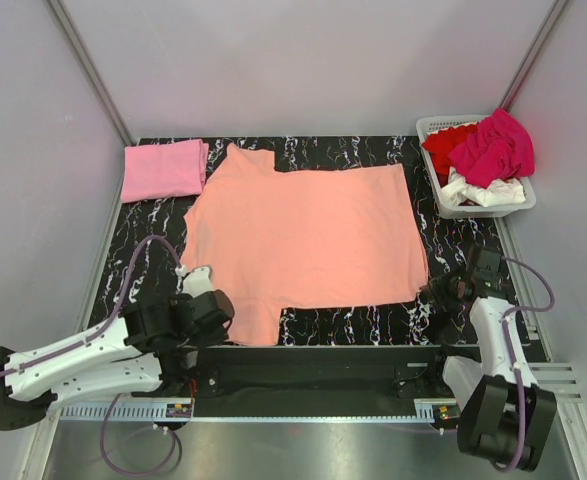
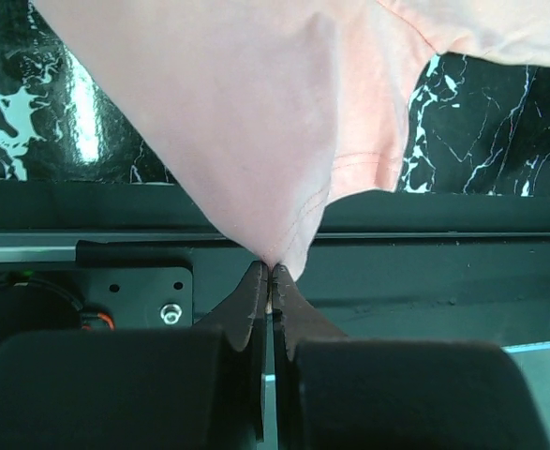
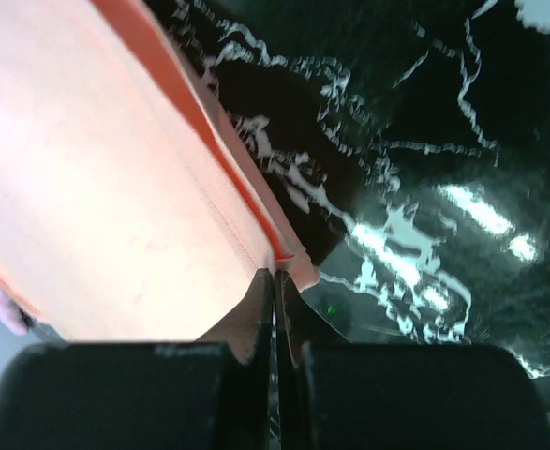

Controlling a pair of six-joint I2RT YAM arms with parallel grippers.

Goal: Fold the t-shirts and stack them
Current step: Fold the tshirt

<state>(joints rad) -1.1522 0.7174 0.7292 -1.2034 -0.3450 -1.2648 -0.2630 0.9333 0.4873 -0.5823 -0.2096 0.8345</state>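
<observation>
Black marbled bench (image 1: 373,325) carries your salmon-orange t-shirt (image 1: 303,235). Left pincer (image 2: 272,274) pinches its near sleeve; right pincer (image 3: 275,277) pinches its hem corner.

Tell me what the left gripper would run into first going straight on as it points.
The salmon shirt: the left gripper is shut on its edge, and the cloth fills the line ahead. Beyond it probably lies the table, though depth is unclear.

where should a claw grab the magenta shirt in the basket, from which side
Pinch a raised fold on top of the magenta shirt, coming down from above. It is heaped over the red shirt and white shirt, and the basket walls likely block a sideways approach.
</observation>
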